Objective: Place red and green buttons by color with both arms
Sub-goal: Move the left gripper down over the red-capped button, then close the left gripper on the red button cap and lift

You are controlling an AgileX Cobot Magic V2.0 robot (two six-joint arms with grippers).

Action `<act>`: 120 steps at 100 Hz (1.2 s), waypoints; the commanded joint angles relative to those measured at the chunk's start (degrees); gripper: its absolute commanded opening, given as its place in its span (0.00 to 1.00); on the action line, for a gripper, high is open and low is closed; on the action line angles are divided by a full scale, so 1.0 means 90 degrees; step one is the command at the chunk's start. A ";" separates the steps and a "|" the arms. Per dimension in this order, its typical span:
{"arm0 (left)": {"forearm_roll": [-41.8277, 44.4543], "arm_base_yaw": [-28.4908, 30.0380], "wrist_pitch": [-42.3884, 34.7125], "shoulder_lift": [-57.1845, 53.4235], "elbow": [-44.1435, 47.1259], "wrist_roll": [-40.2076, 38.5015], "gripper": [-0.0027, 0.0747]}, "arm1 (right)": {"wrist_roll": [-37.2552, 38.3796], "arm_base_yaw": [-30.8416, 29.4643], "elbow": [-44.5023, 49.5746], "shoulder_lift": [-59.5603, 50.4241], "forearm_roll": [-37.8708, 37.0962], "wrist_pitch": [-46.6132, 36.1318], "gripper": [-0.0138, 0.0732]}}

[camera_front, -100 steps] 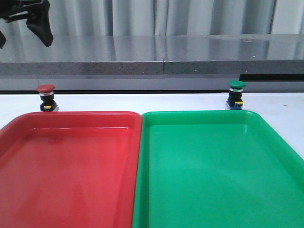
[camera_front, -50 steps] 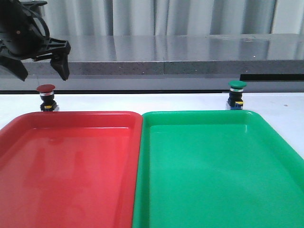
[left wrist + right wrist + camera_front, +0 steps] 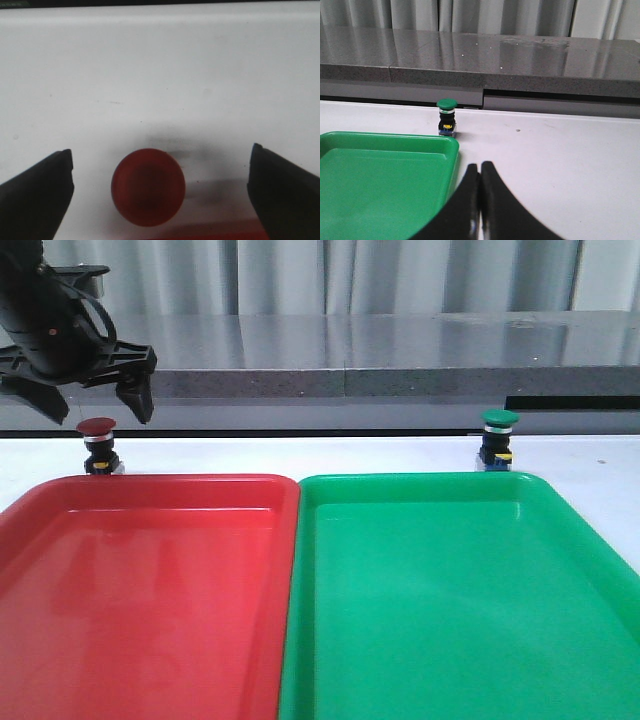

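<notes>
1. Nearest to us lie the red tray [image 3: 140, 580] and the green tray [image 3: 450, 590], side by side and touching along their inner rims. We see no button in either, so we judge that neither placement is done yet.

2. Just past the far rim of the red tray stands the red button [image 3: 97, 445], upright on the white table [image 3: 300, 455]. The green button [image 3: 498, 438] stands the same way just beyond the far rim of the green tray. Both are on the table, not in a tray.

3. Above the red button hangs the left gripper [image 3: 100, 410], its jaws spread wide. In the left wrist view the dark red cap sits between the two fingers [image 3: 35, 195] with table showing on both sides, a little nearer one finger, so nothing is held or touched.

4. The right gripper [image 3: 480, 200] has its jaws pressed together with nothing between them, and it is higher than the left one and near the corner of the green tray, well apart from the green button (it does not show in the front view at all).

5. We judge both pickups and both placements remain, the left arm being closer to a grasp.
</notes>
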 commanded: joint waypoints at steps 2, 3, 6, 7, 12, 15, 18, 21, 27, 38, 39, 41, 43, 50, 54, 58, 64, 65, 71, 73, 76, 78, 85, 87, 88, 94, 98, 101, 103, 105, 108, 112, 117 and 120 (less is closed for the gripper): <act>-0.0011 -0.0041 -0.0356 -0.0354 -0.0200 -0.0031 0.88 | -0.0050 -0.0043 -0.0101 -0.0119 -0.0010 -0.0531 0.08; -0.0011 -0.0041 -0.0353 -0.0354 -0.0200 -0.0031 0.88 | -0.0050 -0.0043 -0.0101 -0.0119 -0.0010 -0.0531 0.08; -0.0011 -0.0041 -0.0353 -0.0354 -0.0200 -0.0031 0.88 | -0.0050 -0.0043 -0.0101 -0.0119 -0.0010 -0.0531 0.08; -0.0011 -0.0041 -0.0353 -0.0354 -0.0200 -0.0031 0.88 | -0.0050 -0.0043 -0.0101 -0.0119 -0.0010 -0.0531 0.08; -0.0011 -0.0041 -0.0353 -0.0354 -0.0200 -0.0031 0.87 | -0.0050 -0.0043 -0.0101 -0.0119 -0.0010 -0.0531 0.08; -0.0011 -0.0041 -0.0353 -0.0354 -0.0200 -0.0031 0.87 | -0.0050 -0.0043 -0.0101 -0.0119 -0.0010 -0.0531 0.08; -0.0011 -0.0041 -0.0353 -0.0354 -0.0200 -0.0031 0.86 | -0.0050 -0.0043 -0.0101 -0.0119 -0.0010 -0.0531 0.08; -0.0011 -0.0041 -0.0353 -0.0354 -0.0200 -0.0031 0.85 | -0.0050 -0.0043 -0.0101 -0.0119 -0.0010 -0.0531 0.08; -0.0011 -0.0041 -0.0353 -0.0354 -0.0200 -0.0031 0.82 | -0.0050 -0.0043 -0.0101 -0.0119 -0.0010 -0.0531 0.08; -0.0011 -0.0041 -0.0341 -0.0354 -0.0200 -0.0031 0.76 | -0.0050 -0.0043 -0.0101 -0.0119 -0.0010 -0.0531 0.08; -0.0011 -0.0041 -0.0341 -0.0354 -0.0200 -0.0031 0.75 | -0.0050 -0.0043 -0.0101 -0.0119 -0.0010 -0.0531 0.08; -0.0011 -0.0041 -0.0332 -0.0354 -0.0200 -0.0031 0.74 | -0.0050 -0.0043 -0.0101 -0.0119 -0.0010 -0.0531 0.08; -0.0011 -0.0041 -0.0332 -0.0354 -0.0200 -0.0031 0.73 | -0.0050 -0.0043 -0.0101 -0.0119 -0.0010 -0.0531 0.08; -0.0011 -0.0041 -0.0332 -0.0354 -0.0200 -0.0031 0.71 | -0.0050 -0.0043 -0.0101 -0.0119 -0.0010 -0.0531 0.08; -0.0011 -0.0041 -0.0332 -0.0354 -0.0200 -0.0031 0.71 | -0.0050 -0.0043 -0.0101 -0.0119 -0.0010 -0.0531 0.08; -0.0011 -0.0041 -0.0317 -0.0354 -0.0200 -0.0031 0.71 | -0.0050 -0.0043 -0.0101 -0.0119 -0.0010 -0.0531 0.08; -0.0011 -0.0041 -0.0272 -0.0343 -0.0200 -0.0031 0.71 | -0.0050 -0.0043 -0.0101 -0.0119 -0.0010 -0.0531 0.08; -0.0011 -0.0041 -0.0263 -0.0343 -0.0200 -0.0031 0.71 | -0.0050 -0.0043 -0.0101 -0.0119 -0.0010 -0.0531 0.08; -0.0011 -0.0041 -0.0189 -0.0330 -0.0200 -0.0031 0.70 | -0.0050 -0.0043 -0.0101 -0.0119 -0.0010 -0.0531 0.08; -0.0011 -0.0041 -0.0168 -0.0330 -0.0200 -0.0031 0.70 | -0.0050 -0.0043 -0.0101 -0.0119 -0.0010 -0.0531 0.08; 0.0000 -0.0041 -0.0139 -0.0300 -0.0200 -0.0031 0.70 | -0.0050 -0.0043 -0.0101 -0.0119 -0.0010 -0.0531 0.08; 0.0000 -0.0041 -0.0129 -0.0294 -0.0200 -0.0031 0.70 | -0.0050 -0.0043 -0.0101 -0.0119 -0.0010 -0.0531 0.08; 0.0000 -0.0041 -0.0071 -0.0242 -0.0200 -0.0031 0.70 | -0.0050 -0.0043 -0.0101 -0.0119 -0.0010 -0.0531 0.08; 0.0000 -0.0041 -0.0075 -0.0231 -0.0200 -0.0031 0.70 | -0.0050 -0.0043 -0.0101 -0.0119 -0.0010 -0.0531 0.08; 0.0000 -0.0041 -0.0075 -0.0231 -0.0200 -0.0031 0.70 | -0.0050 -0.0043 -0.0101 -0.0119 -0.0010 -0.0531 0.08; 0.0000 -0.0041 -0.0064 -0.0218 -0.0200 -0.0031 0.70 | -0.0050 -0.0043 -0.0101 -0.0119 -0.0010 -0.0531 0.08; 0.0000 -0.0041 -0.0064 -0.0218 -0.0200 -0.0031 0.70 | -0.0050 -0.0043 -0.0101 -0.0119 -0.0010 -0.0531 0.08; 0.0000 -0.0041 -0.0064 -0.0218 -0.0200 -0.0031 0.70 | -0.0050 -0.0043 -0.0101 -0.0119 -0.0010 -0.0531 0.08; 0.0000 -0.0041 -0.0064 -0.0218 -0.0200 -0.0031 0.70 | -0.0050 -0.0043 -0.0101 -0.0119 -0.0010 -0.0531 0.08; 0.0000 -0.0041 -0.0058 -0.0218 -0.0200 -0.0031 0.69 | -0.0050 -0.0043 -0.0101 -0.0119 -0.0010 -0.0531 0.08; 0.0000 -0.0041 -0.0047 -0.0218 -0.0200 -0.0031 0.68 | -0.0050 -0.0043 -0.0101 -0.0119 -0.0010 -0.0531 0.08; 0.0000 -0.0041 -0.0047 -0.0218 -0.0200 -0.0031 0.64 | -0.0050 -0.0043 -0.0101 -0.0119 -0.0010 -0.0531 0.08; 0.0000 -0.0041 -0.0029 -0.0218 -0.0200 -0.0031 0.59 | -0.0050 -0.0043 -0.0101 -0.0119 -0.0010 -0.0531 0.08; 0.0000 -0.0041 -0.0031 -0.0218 -0.0200 -0.0031 0.55 | -0.0050 -0.0043 -0.0101 -0.0119 -0.0010 -0.0531 0.08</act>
